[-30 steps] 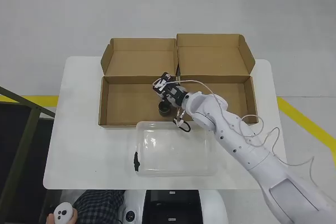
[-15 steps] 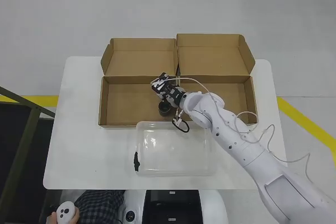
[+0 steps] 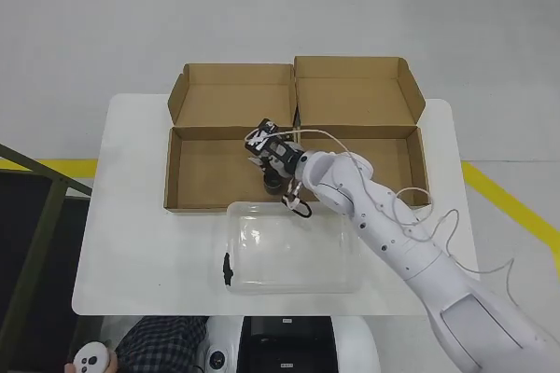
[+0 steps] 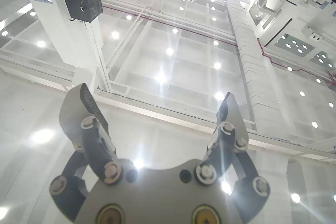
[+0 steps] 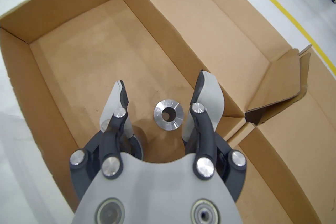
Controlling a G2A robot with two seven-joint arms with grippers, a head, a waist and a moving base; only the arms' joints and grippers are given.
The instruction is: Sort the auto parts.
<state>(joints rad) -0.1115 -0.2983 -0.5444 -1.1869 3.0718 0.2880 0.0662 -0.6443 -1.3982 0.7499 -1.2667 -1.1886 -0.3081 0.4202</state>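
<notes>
Jaws of my right gripper [image 5: 161,79] stand apart above the metal ring [image 5: 168,114] in the left box [image 5: 78,51]; my left gripper [image 4: 155,90] is spread too.

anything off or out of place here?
Nothing spilled. The metal ring sits in a cardboard box under the open right gripper. One box flap is creased inward. The left gripper points at the ceiling, open.

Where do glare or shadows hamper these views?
Left wrist view: ceiling lamps flare in streaks over the open left pincer. Right wrist view: even light; the metal ring glints, and a soft shadow lies on the cardboard box floor under the open right pincer. Top view: even light, faint reflections on the clear bin.
</notes>
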